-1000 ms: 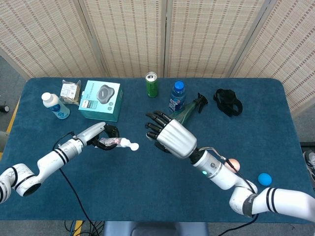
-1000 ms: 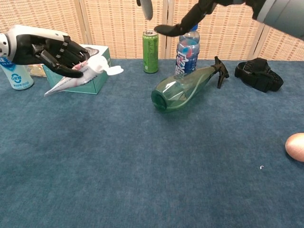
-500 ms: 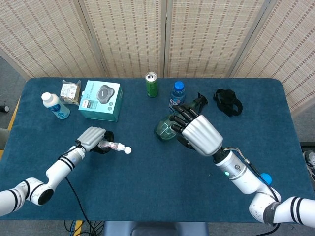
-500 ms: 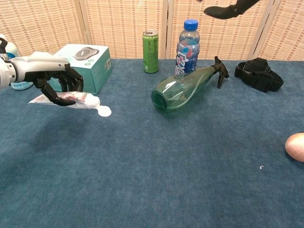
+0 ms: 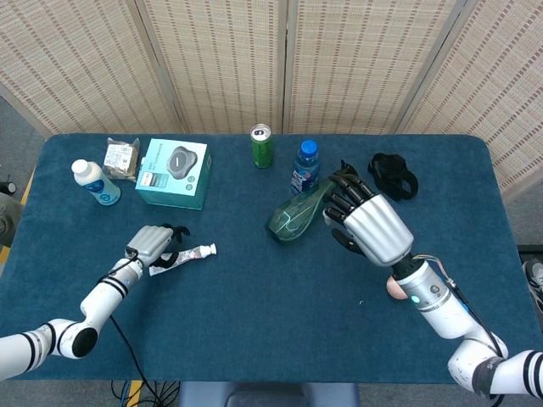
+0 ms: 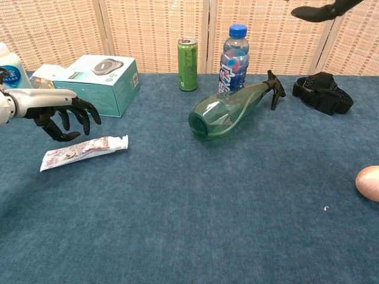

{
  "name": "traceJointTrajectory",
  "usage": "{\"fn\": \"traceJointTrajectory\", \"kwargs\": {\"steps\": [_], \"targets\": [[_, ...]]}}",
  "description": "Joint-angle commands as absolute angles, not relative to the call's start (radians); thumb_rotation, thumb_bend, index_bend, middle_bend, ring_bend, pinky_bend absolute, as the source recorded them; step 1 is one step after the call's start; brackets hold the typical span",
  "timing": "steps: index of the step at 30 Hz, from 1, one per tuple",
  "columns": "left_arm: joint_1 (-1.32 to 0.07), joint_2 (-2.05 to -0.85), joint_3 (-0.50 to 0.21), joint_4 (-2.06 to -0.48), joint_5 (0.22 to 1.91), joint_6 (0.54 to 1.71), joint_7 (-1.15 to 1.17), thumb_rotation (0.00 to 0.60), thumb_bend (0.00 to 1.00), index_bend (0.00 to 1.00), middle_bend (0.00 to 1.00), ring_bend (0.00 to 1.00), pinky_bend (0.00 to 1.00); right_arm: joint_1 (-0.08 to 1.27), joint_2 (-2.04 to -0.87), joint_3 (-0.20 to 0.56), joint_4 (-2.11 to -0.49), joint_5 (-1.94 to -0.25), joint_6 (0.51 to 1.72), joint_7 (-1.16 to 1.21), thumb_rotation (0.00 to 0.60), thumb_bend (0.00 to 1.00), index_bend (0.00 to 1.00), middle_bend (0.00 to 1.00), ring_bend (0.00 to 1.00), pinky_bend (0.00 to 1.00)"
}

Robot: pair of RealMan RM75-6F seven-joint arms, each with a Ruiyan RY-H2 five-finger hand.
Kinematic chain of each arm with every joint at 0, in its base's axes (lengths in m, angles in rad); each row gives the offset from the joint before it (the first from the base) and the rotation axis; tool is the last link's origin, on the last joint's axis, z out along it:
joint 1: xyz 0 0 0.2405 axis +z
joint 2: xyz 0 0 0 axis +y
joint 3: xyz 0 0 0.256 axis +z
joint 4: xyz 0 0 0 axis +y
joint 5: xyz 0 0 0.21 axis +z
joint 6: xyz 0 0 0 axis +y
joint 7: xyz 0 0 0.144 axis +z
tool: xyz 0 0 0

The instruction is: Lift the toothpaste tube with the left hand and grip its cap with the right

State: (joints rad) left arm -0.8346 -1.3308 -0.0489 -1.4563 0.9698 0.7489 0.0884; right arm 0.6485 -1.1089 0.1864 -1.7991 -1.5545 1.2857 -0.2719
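The toothpaste tube [image 5: 185, 255] [image 6: 83, 151] lies flat on the blue table, its white cap [image 6: 122, 141] pointing right. My left hand [image 5: 151, 245] [image 6: 58, 112] hovers just above and behind the tube's flat end, fingers spread and curled downward, holding nothing. My right hand [image 5: 371, 224] is raised over the right half of the table, far from the tube, fingers apart and empty. In the chest view only its dark fingertips [image 6: 320, 12] show at the top right.
A green spray bottle [image 5: 304, 210] lies on its side mid-table, behind it a blue-capped bottle [image 5: 306, 166] and a green can [image 5: 261, 145]. A teal box [image 5: 173, 173], a white bottle [image 5: 94, 181] and a packet [image 5: 121, 157] stand back left. A black strap [image 5: 393, 175] lies back right.
My left hand lowered the tube to the table and let it go; the fingers have opened above it. My right hand drew back to the right, away from the tube.
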Motion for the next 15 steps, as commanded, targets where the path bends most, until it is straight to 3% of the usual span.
{"fn": "traceJointTrajectory", "kwargs": {"steps": [1,9,15], "targets": [[-0.806,-1.279,-0.054,-1.518,0.944,0.807,0.121,0.600,0.45,0.20,0.29,0.17,0.27,0.617,-1.078,0.181,-1.803,-1.533,1.302,-0.281,0.600,0.24,0.60,0.39,0.15,0.20],[-0.669,-1.200,-0.062,-1.643,0.997,1.059,0.126,0.600,0.45,0.21,0.29,0.17,0.27,0.510,-0.982,0.146,-1.830,-1.443,1.330,-0.332,0.600,0.23,0.32,0.34,0.15,0.20],[-0.557,-1.185,-0.045,-1.661,1.070,1.254,0.164,0.600,0.32,0.21,0.28,0.18,0.27,0.423,-0.948,0.128,-1.828,-1.365,1.380,-0.360,0.600,0.13,0.21,0.32,0.15,0.20]]}}
